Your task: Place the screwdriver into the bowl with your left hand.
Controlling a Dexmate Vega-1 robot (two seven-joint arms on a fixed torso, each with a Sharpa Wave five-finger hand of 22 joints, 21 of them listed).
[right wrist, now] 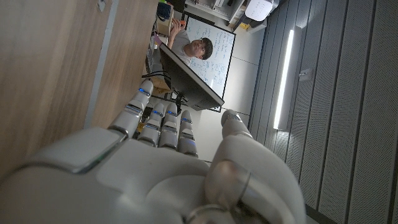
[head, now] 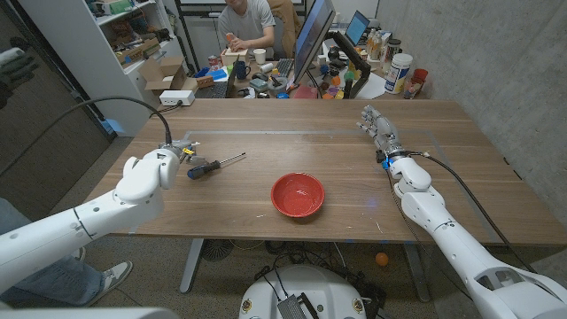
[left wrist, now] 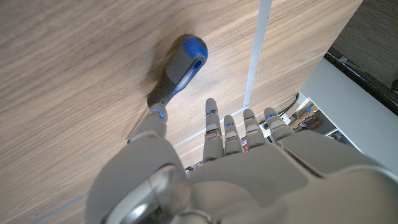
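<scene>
We see the screwdriver point(head: 213, 166) lying on the bench point(head: 354, 159) at left of centre in the head view, its black-and-blue handle toward our left hand point(head: 168, 158) and its thin metal shaft pointing up and right. We judge it stiff, light and apt to roll, so the thick handle is the place to take hold, not the slim shaft. In the left wrist view the fingers point(left wrist: 212, 124) are spread and straight just beside the handle, holding nothing. The red bowl point(head: 298, 194) sits apart, at lower centre. Our right hand point(head: 379, 129) waits at upper right, its fingers extended and empty. We can read no brand or writing on the tool.
</scene>
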